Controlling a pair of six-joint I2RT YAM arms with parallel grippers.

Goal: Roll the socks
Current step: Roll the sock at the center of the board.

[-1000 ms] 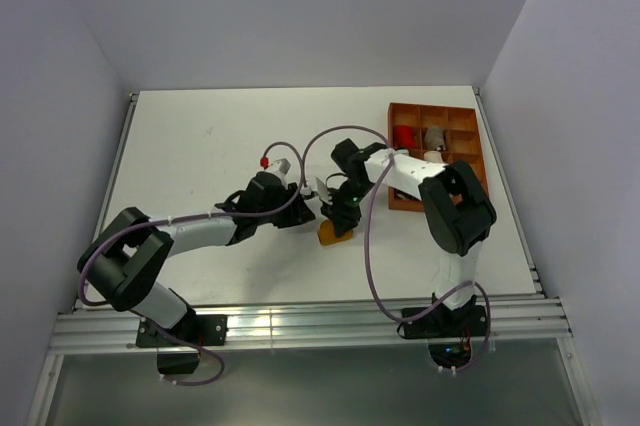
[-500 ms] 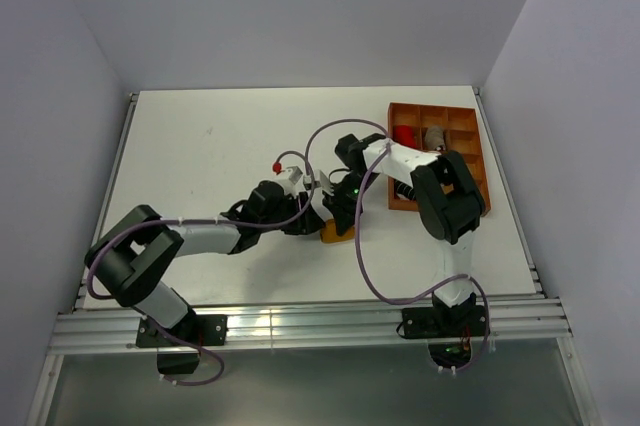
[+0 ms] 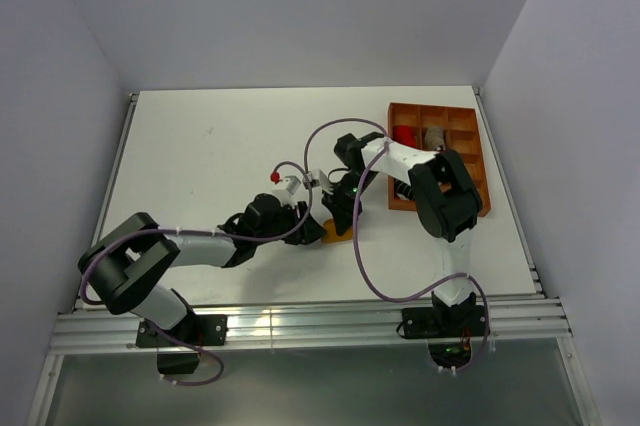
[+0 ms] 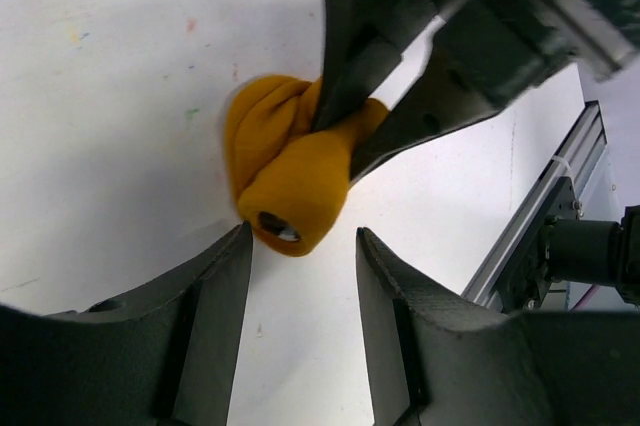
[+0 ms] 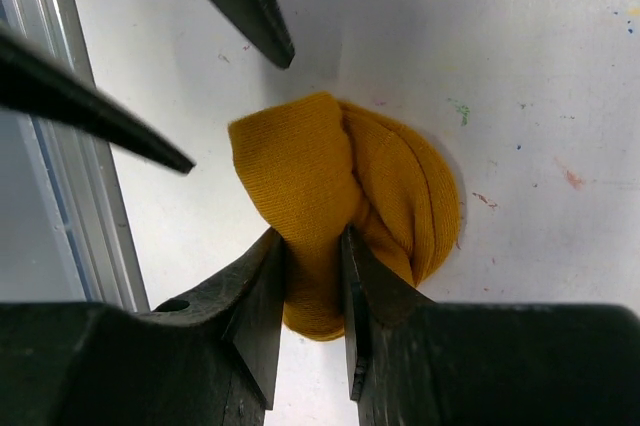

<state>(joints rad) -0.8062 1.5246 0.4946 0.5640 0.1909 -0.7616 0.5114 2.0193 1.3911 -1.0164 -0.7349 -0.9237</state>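
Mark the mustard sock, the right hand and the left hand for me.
mustard sock [image 5: 385,186], right wrist view, on its bulging outer fold.
right hand [image 5: 312,246], right wrist view, midway between fingertips pinching the sock.
left hand [image 4: 302,236], left wrist view, midway between its open fingertips.

The top external camera looks steeply down from high above the near edge onto the whole table [image 3: 200,146], while both wrist cameras sit very close, facing each other across the same mustard sock bundle [image 4: 290,181] mid-frame.

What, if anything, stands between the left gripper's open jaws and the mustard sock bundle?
Nothing visible: the mustard sock bundle lies at the jaws of the left gripper. The right gripper pinches its far side.
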